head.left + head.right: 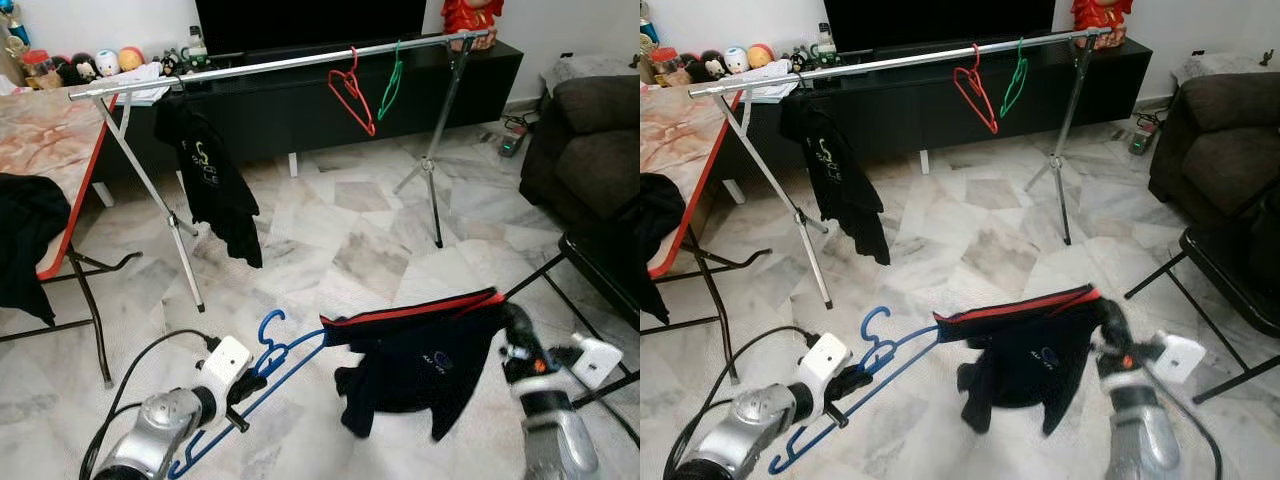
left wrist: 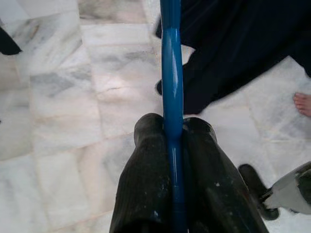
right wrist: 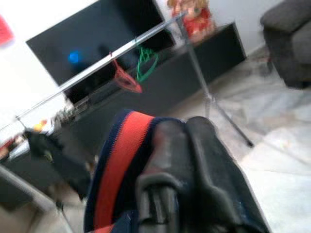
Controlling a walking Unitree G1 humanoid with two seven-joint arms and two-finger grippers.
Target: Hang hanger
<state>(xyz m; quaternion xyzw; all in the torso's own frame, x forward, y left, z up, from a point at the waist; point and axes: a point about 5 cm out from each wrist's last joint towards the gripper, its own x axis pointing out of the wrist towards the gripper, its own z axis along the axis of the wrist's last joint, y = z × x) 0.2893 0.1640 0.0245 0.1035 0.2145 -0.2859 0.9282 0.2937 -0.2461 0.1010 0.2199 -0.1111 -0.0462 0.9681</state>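
the long silver metal drying rail (image 1: 280,63) on its folding legs runs across the far side of the marble floor (image 1: 350,240), in front of the low black tv cabinet (image 1: 300,100). a black t-shirt with a pale print (image 1: 215,185) hangs near the rail's left end, and an empty red plastic hanger (image 1: 352,92) and a green plastic hanger (image 1: 390,85) sit side by side toward the right end.

closer in, the dark navy garment with a red band along its edge (image 1: 420,355) is stretched between the two arms, well short of the rail. the blue plastic hanger (image 1: 265,365) pokes into its left side. the left gripper (image 2: 175,160) has both fingers clamped tight on the hanger's blue bar, and the right gripper (image 3: 194,160) is closed on the red-trimmed edge of the cloth.

my worry: the garment looks only half on the hanger, so if the right side lets go first it could slide off onto the floor. the hook points up toward the rail, but a bad twist could miss it or knock the red hanger.
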